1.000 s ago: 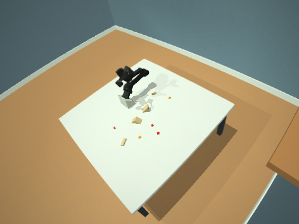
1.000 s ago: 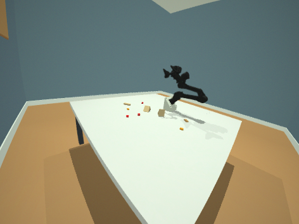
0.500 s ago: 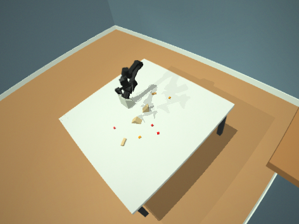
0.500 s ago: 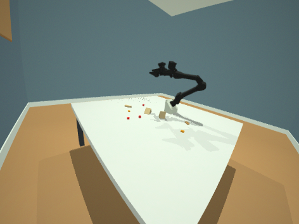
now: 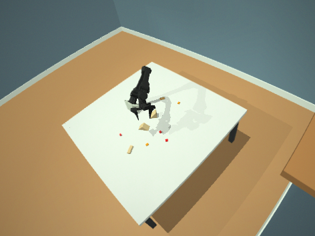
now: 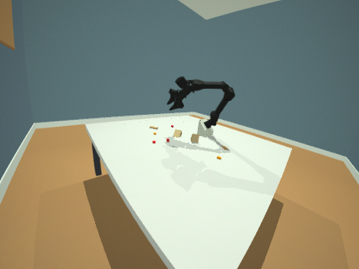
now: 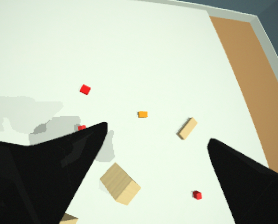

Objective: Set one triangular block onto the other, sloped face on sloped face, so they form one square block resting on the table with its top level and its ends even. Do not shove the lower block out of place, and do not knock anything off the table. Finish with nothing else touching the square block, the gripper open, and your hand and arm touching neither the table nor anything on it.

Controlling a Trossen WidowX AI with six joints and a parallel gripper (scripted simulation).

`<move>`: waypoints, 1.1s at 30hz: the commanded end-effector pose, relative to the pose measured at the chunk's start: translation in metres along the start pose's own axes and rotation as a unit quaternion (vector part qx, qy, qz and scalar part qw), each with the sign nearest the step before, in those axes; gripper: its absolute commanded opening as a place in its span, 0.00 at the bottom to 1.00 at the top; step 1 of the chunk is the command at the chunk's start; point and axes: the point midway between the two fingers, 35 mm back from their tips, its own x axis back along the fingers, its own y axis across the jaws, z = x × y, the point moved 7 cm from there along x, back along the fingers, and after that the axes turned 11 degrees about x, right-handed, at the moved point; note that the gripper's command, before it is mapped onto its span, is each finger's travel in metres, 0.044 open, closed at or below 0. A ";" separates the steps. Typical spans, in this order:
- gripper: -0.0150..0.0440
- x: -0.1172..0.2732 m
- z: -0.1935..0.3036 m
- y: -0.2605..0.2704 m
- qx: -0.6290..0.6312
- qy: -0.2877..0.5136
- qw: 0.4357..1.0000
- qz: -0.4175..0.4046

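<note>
One triangular wooden block (image 5: 143, 127) (image 6: 177, 133) (image 7: 120, 184) rests on the table (image 5: 110, 171) (image 6: 213, 210) (image 7: 150, 45), apart from the other. The second triangular block (image 5: 153, 114) (image 6: 195, 138) (image 7: 69, 219) stands on the table nearer the arm's base. In the wrist view it is mostly hidden by the left finger and the frame's edge. My gripper (image 5: 144, 118) (image 6: 169, 106) (image 7: 157, 134) is wide open and empty, high above the table. In the wrist view the first block shows low, between the fingers and nearer the left one.
A small tan bar (image 5: 130, 149) (image 6: 154, 128) (image 7: 187, 128), an orange piece (image 5: 147, 144) (image 7: 143, 114) and red cubes (image 5: 120, 135) (image 5: 166, 140) (image 7: 85, 89) lie around the first block. Another orange piece (image 5: 179, 103) (image 6: 219, 157) and a brown piece (image 5: 162, 98) (image 6: 225, 148) lie beyond the second block.
</note>
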 end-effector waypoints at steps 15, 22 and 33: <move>1.00 -0.109 0.030 0.111 0.449 0.458 0.737 -0.215; 1.00 -0.109 0.030 0.111 0.449 0.458 0.737 -0.215; 1.00 -0.144 0.079 0.106 0.460 0.481 0.715 -0.212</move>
